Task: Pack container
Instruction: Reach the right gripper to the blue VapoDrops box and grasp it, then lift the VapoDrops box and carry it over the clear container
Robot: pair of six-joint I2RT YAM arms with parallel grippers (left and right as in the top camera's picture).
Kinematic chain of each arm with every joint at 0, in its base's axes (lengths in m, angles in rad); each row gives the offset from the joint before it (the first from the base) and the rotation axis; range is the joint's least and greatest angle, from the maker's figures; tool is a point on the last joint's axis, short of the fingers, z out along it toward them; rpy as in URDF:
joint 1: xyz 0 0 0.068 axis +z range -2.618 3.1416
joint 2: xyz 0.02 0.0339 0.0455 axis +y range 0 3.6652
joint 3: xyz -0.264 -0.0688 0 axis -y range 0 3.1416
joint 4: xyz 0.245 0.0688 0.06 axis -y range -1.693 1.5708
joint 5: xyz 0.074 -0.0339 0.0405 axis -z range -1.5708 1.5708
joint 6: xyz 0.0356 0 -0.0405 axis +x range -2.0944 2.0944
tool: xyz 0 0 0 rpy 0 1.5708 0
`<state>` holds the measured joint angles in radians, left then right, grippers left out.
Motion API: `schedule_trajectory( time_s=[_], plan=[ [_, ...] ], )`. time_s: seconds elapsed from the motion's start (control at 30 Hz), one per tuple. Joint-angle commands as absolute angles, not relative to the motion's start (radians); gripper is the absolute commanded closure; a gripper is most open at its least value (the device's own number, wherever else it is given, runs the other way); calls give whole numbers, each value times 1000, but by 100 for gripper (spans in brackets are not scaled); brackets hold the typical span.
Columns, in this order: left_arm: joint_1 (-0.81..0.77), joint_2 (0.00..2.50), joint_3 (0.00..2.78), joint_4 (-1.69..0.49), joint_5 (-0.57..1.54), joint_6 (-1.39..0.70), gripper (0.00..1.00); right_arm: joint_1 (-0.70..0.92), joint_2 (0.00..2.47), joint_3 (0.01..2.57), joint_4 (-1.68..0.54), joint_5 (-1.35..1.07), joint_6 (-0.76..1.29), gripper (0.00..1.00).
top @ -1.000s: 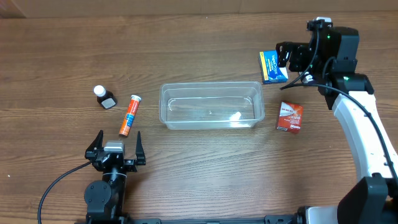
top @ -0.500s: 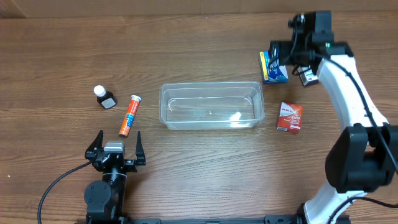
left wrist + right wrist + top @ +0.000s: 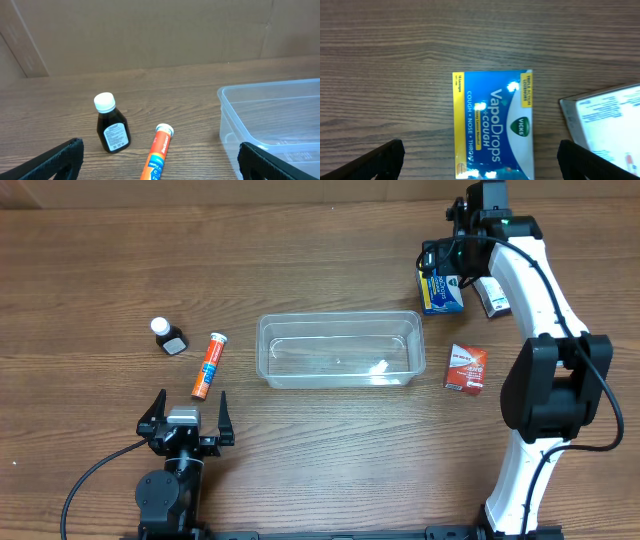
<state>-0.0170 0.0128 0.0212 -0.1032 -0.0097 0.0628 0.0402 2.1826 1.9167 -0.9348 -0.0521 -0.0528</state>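
Note:
The clear plastic container (image 3: 338, 350) sits mid-table; its left end shows in the left wrist view (image 3: 272, 112). My right gripper (image 3: 441, 266) is open and empty, hovering over a blue VapoDrops box (image 3: 441, 292). In the right wrist view the box (image 3: 492, 125) lies between my open fingertips (image 3: 382, 160). My left gripper (image 3: 186, 418) is open and empty at the front left. An orange tube (image 3: 209, 365) and a dark bottle with a white cap (image 3: 168, 336) lie just beyond it. In the left wrist view the tube (image 3: 159, 155) points between the fingers, with the bottle (image 3: 112, 131) behind.
A red box (image 3: 466, 368) lies right of the container. A white-and-dark box (image 3: 492, 297) lies right of the blue box and shows in the right wrist view (image 3: 607, 125). A cardboard wall (image 3: 150, 30) stands behind the table.
My right arm has tilted and moved down, bringing its gripper over the blue box. The left arm and all the objects have not moved.

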Motion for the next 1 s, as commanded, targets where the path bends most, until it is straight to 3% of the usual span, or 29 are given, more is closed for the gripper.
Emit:
schedule_trajectory(
  time_s=[0.0,0.27,0.97],
  plan=[
    [-8,4,17,-101,4,80,0,61,2237,1938,-928,-54,-51,0],
    [-8,4,17,-100,4,80,0,64,2307,1938,-867,-15,83,0],
    [-8,4,17,-100,4,80,0,64,2383,1937,-882,22,-35,0]
  ],
)
